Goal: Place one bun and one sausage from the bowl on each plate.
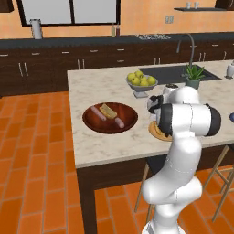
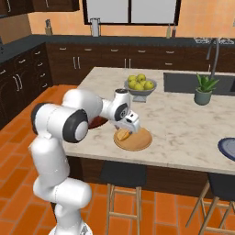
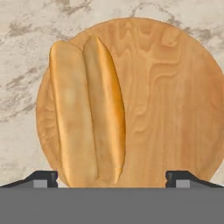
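Pincer (image 2: 127, 131) hangs just above the tan-orange plate (image 2: 139, 141) near the desk's (image 2: 183, 124) front edge, jaws spread wide with nothing between them; in the hand view the two dark fingertips (image 3: 43, 178) stand far apart at either side. One bun (image 3: 87, 113) lies flat on the plate, toward one rim, split side up, free of the fingers. In the right base view the same bun shows as a small yellow shape directly under the pincer. Further along the front edge, at the desk's right end, the rim of the dark blue-grey plate (image 2: 227, 148) just shows. Toward the desk's left edge sits the wooden bowl (image 1: 109, 119), well apart from the tan plate, holding a second bun (image 1: 109, 110) and two sausages (image 1: 98, 113), one beside the bun, the other nearer the bowl's front rim. Behind, mid-desk, a grey pedestal bowl of yellow-green fruit (image 1: 141, 80). At the far edge, a sink (image 1: 173, 73) and a potted plant (image 1: 194, 75).
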Robot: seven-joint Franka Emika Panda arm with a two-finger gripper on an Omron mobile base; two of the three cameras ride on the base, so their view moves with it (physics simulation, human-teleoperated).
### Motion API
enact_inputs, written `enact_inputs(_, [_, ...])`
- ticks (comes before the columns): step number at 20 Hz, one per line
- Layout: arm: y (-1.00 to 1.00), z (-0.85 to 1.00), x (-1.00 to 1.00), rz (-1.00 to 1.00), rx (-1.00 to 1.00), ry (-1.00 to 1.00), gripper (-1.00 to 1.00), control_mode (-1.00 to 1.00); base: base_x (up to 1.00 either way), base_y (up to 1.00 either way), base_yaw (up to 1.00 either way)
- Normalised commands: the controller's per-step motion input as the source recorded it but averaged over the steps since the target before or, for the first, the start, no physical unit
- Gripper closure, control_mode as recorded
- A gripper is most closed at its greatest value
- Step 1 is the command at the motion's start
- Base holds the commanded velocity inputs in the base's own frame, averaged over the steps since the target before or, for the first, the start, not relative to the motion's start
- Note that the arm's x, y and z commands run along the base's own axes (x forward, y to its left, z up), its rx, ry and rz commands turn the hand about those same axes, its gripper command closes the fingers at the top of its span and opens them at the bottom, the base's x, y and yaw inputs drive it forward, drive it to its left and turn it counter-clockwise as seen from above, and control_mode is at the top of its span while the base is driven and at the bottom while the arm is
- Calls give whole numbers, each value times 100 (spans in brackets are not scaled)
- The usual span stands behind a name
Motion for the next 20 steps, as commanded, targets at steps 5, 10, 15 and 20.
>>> enact_inputs(5, [20,100,-84,0,0,-2,-100,-100,0,0,0])
enact_inputs(10, [94,89,-29,19,0,15,-100,-100,0,0,0])
enact_inputs(15, [100,49,0,26,0,18,-100,-100,0,0,0])
enact_inputs(20, [86,6,40,17,0,7,-100,-100,0,0,0])
